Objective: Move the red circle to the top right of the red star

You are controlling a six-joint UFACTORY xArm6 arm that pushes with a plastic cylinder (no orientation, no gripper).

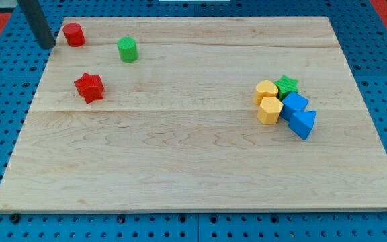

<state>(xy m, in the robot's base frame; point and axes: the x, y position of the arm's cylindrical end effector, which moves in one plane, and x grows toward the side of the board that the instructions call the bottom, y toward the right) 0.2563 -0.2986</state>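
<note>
Blue pegboard is surrounding a pale wooden bench (193,168) on all sides, with a strip of red showing at the view's top corners. I am taking the red star (89,87) as my landmark; it is lying near the bench's left edge, in its upper part. The red circle (74,33) is standing toward the view's top from the star and a little to its left, close to the bench's top-left corner and well apart from the star. My tip (48,46) is resting just to the left of the red circle, at the edge of the bench, with a small gap between them; it is up and to the left of the star. No hand is fitted on the arm, only the dark rod, so nothing is being held. The green cylinder (127,50) is sitting up and to the right of the star, near it. Far to the right of the star a tight cluster is lying: a green star (287,85), two yellow blocks (266,91) (269,110), a blue block (293,105) and a blue triangle (304,124), all touching or almost touching.
</note>
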